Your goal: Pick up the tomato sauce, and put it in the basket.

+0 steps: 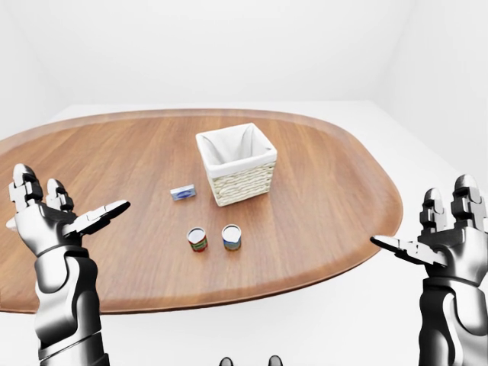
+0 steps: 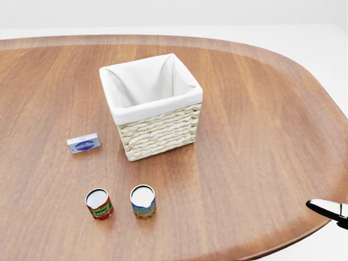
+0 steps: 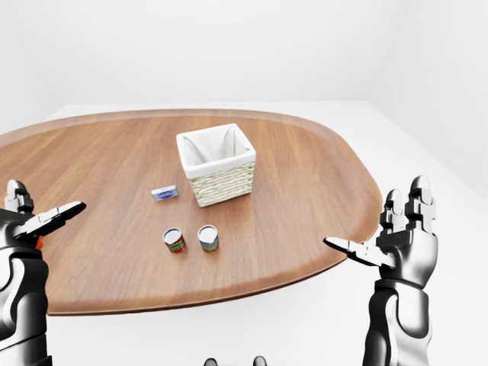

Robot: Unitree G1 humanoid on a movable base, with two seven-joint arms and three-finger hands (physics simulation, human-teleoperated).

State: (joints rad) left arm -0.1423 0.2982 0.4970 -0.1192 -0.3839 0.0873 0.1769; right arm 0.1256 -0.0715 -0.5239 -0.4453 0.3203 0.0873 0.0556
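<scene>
The tomato sauce is a small can with a red and green label, standing upright on the wooden table, left of a can with a blue label. The woven basket with a white liner stands above the cans, toward the top middle of the head view. My left hand is open, palm up, over the table's left edge. My right hand is open, off the table's right edge. Both hands are far from the cans and hold nothing.
A small flat blue and white box lies left of the basket. The table is oval, with its near rim at the bottom of the head view. White floor and walls surround it.
</scene>
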